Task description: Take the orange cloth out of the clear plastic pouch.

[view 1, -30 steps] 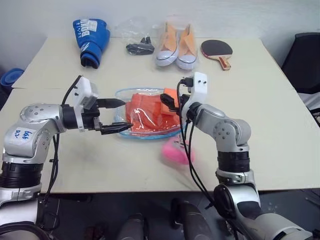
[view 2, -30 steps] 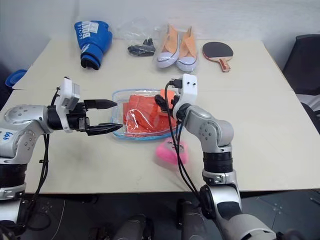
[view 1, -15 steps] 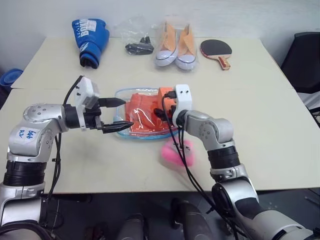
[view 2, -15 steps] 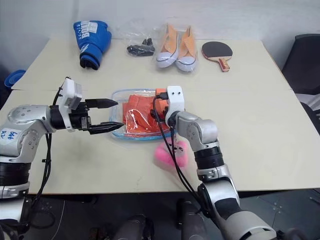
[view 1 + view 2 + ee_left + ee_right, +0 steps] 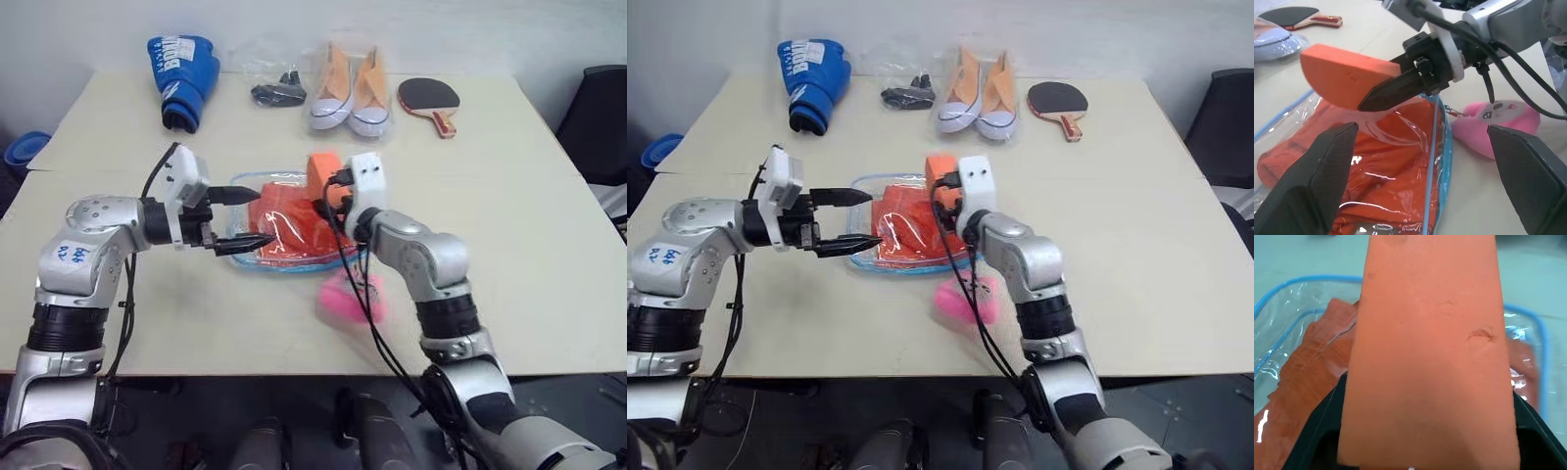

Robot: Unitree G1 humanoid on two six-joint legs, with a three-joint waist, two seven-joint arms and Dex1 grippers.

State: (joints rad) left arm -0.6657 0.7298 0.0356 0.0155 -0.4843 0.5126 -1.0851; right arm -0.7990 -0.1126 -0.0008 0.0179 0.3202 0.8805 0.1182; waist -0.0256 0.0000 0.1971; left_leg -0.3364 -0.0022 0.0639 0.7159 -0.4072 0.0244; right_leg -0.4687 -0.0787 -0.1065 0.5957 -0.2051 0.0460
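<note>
The clear plastic pouch [image 5: 294, 257] with light blue trim lies flat mid-table, and the wrinkled orange cloth [image 5: 286, 227] is inside it. Its pink plush charm [image 5: 349, 295] rests on the table just in front. My right gripper [image 5: 327, 193] hovers over the pouch's right half, shut on a small rigid orange block [image 5: 322, 167], which stands large in the right wrist view [image 5: 1425, 347]. My left gripper [image 5: 254, 216] is open at the pouch's left end, with both fingers in the air above the plastic. The cloth [image 5: 1386, 161] shows under wrinkled plastic.
Along the table's far edge lie a blue boxing glove [image 5: 182, 67], a thin clear bag with black items [image 5: 273, 91], orange and white sneakers [image 5: 348, 94] and a table tennis paddle [image 5: 429, 98]. A black chair [image 5: 600, 108] stands at the right.
My right wrist has rolled, its fingers have drawn in on the orange block, and the block now stands higher above the pouch. My left gripper has edged slightly closer to the pouch.
</note>
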